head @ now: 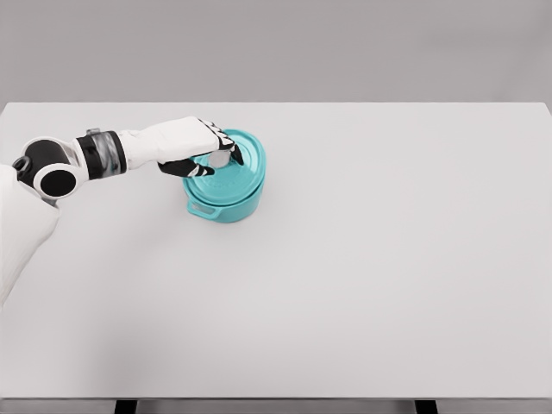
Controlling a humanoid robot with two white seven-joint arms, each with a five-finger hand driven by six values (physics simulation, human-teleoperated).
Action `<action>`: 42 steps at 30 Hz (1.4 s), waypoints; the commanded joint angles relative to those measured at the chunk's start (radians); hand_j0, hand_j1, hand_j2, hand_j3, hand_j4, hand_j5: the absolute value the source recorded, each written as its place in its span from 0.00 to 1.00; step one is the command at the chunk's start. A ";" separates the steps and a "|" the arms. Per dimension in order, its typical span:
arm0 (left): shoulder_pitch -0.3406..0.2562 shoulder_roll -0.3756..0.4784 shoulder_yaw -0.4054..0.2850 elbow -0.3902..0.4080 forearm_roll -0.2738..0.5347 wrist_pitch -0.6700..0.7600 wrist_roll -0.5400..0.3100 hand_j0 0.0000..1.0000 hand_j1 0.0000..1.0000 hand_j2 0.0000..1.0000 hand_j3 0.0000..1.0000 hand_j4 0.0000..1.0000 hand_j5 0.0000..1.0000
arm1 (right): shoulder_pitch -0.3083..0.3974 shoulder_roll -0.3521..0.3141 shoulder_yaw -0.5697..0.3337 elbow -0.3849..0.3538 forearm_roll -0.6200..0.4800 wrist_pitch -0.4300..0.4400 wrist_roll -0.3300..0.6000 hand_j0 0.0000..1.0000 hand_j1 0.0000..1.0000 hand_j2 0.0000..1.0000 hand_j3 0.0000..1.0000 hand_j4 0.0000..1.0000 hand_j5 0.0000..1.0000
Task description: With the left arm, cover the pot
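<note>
pot (222, 200): teal, round, side handle facing lower left, upright, upper left of the frame
lid (243, 158): teal, grey knob, tilted over the pot's rim

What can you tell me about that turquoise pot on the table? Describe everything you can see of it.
The pot is a small round one in glossy turquoise, with a little loop handle on its near-left side. It stands upright on the white table, left of the middle and toward the far edge. A matching turquoise lid lies on top, seemingly tilted or slightly off-centre. The left hand reaches over it, fingers curled around the lid's grey knob. Nothing else touches it.
</note>
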 commanded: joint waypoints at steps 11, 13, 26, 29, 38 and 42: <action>0.000 0.001 0.001 0.000 0.008 0.003 0.000 0.66 0.66 0.66 0.66 0.66 0.66 | 0.000 0.000 0.000 0.000 -0.001 0.000 0.000 1.00 1.00 1.00 1.00 1.00 1.00; 0.000 0.001 0.001 -0.002 0.008 0.003 0.000 0.66 0.66 0.66 0.66 0.66 0.66 | 0.000 0.000 0.000 0.000 0.000 0.000 0.000 1.00 1.00 1.00 1.00 1.00 1.00; 0.000 0.002 0.001 -0.002 0.008 0.003 0.000 0.68 0.68 0.68 0.68 0.68 0.68 | 0.000 0.000 0.000 0.000 0.000 0.000 0.000 1.00 1.00 1.00 1.00 1.00 1.00; -0.002 0.002 0.001 0.000 0.008 0.003 0.000 0.69 0.69 0.69 0.69 0.69 0.69 | 0.000 0.000 0.000 0.000 0.000 0.000 0.000 1.00 1.00 1.00 1.00 1.00 1.00; -0.002 0.002 0.001 0.000 0.008 0.003 0.000 0.71 0.71 0.71 0.71 0.71 0.71 | 0.000 0.000 0.000 0.000 0.000 0.000 0.000 1.00 1.00 1.00 1.00 1.00 1.00; -0.002 0.002 0.001 -0.002 0.008 0.003 0.000 0.71 0.71 0.71 0.71 0.71 0.71 | 0.000 0.000 0.000 0.000 0.000 0.000 0.000 1.00 1.00 1.00 1.00 1.00 1.00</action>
